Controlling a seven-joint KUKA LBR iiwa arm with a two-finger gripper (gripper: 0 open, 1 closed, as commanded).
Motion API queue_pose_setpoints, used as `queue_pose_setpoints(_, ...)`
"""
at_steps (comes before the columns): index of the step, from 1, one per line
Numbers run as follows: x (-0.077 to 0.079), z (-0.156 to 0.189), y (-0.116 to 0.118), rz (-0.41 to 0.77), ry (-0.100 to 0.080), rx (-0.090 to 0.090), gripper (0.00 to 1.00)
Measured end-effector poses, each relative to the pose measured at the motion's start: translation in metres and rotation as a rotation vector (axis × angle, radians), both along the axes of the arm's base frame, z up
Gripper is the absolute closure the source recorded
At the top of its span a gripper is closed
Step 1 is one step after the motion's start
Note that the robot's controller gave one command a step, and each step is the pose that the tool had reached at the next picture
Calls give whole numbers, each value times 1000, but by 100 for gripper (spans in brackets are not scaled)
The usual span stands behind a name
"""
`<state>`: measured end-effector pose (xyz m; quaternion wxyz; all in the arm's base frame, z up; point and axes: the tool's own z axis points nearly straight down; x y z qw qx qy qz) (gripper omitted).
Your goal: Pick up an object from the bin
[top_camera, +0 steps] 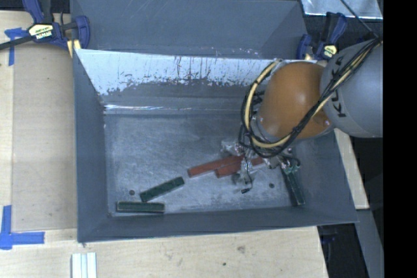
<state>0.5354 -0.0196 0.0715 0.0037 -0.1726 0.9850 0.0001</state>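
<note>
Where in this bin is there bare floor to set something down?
Bare: the grey metal bin's floor left and middle, between back wall, angled dark green flat stick and reddish-brown flat stick. Crowded: front-left corner with another dark green stick, and the right under the gripper.

Front left on the floor of the bin (91,159) we see two dark green bars, near each other. One bar (140,208) lies flat along the front wall. The second bar (161,189) lies just behind it, slanting away from that wall toward the right. A third dark bar (294,188) lies at the foot of the right wall. A pale worktop (39,140) lies left of the bin.
</note>
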Motion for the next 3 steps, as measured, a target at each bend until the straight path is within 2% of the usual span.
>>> queue_pose_setpoints(1,-45,111,-12,241,3,-2,100)
queue_pose_setpoints(2,-46,111,-11,240,5,-2,100)
queue_pose_setpoints(3,-28,185,10,255,5,-2,100)
